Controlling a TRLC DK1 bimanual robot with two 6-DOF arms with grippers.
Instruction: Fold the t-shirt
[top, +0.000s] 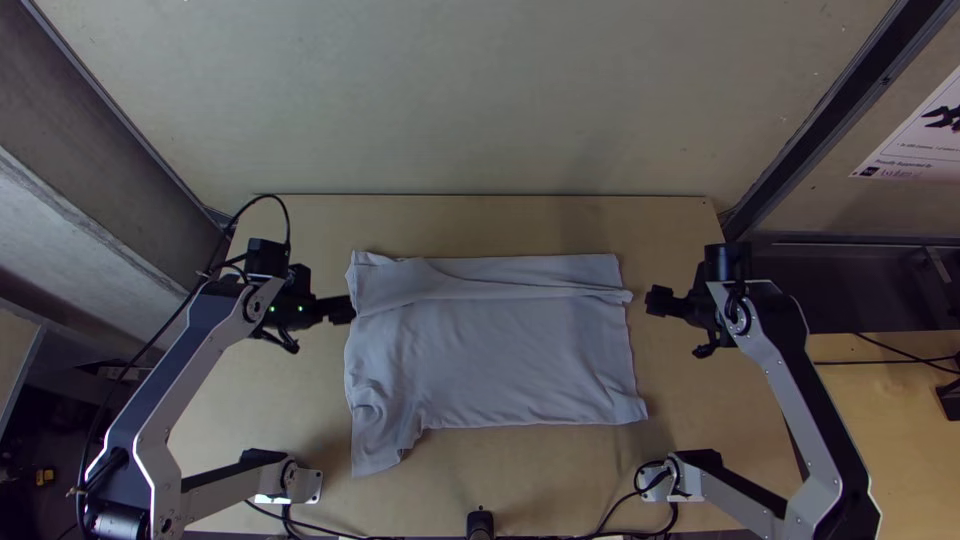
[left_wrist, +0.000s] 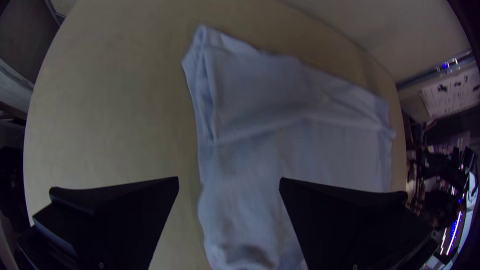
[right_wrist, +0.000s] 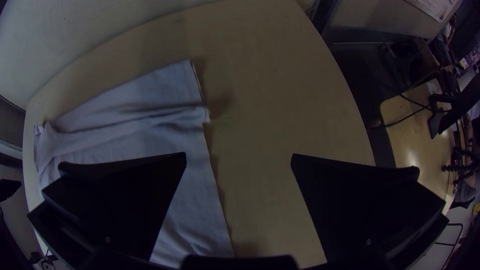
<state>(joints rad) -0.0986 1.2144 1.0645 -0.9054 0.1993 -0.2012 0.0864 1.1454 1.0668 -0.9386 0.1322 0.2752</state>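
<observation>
Shirt is lying partly folded; flap is sticking out, so folding is remaining. Left gripper and right gripper, fingers apart, are holding nothing.

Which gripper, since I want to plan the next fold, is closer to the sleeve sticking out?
Left. The left gripper is by the left edge of the shirt, on the same side as the sleeve but farther up the table; the right gripper is off the opposite edge.
</observation>
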